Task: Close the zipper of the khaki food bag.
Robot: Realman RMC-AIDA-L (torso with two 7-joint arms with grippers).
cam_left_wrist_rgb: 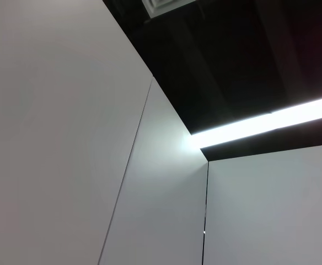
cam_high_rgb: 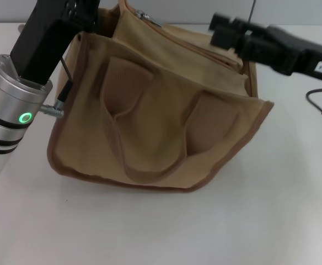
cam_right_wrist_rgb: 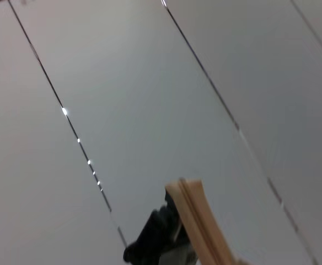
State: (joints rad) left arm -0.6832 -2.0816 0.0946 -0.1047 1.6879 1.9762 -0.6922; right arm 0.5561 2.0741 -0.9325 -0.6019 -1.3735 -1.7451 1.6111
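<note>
The khaki food bag (cam_high_rgb: pixel 161 121) stands on the white table, its side with one looped handle (cam_high_rgb: pixel 130 132) facing me. The zipper (cam_high_rgb: pixel 205 47) runs along the top, and a small silver pull tab (cam_high_rgb: pixel 143 16) shows near its left end. My left gripper (cam_high_rgb: pixel 92 16) reaches up from the left against the bag's top left corner, close to the pull tab. My right gripper (cam_high_rgb: pixel 220 27) reaches in from the right and sits over the bag's top right end. A tan strip of the bag (cam_right_wrist_rgb: pixel 197 221) shows in the right wrist view. The left wrist view shows only white wall panels and ceiling.
The white table (cam_high_rgb: pixel 260 221) spreads in front of and to the right of the bag. A thin black cable (cam_high_rgb: pixel 318 102) loops under the right arm. The left arm's silver wrist with a green ring light (cam_high_rgb: pixel 26 117) stands beside the bag's left end.
</note>
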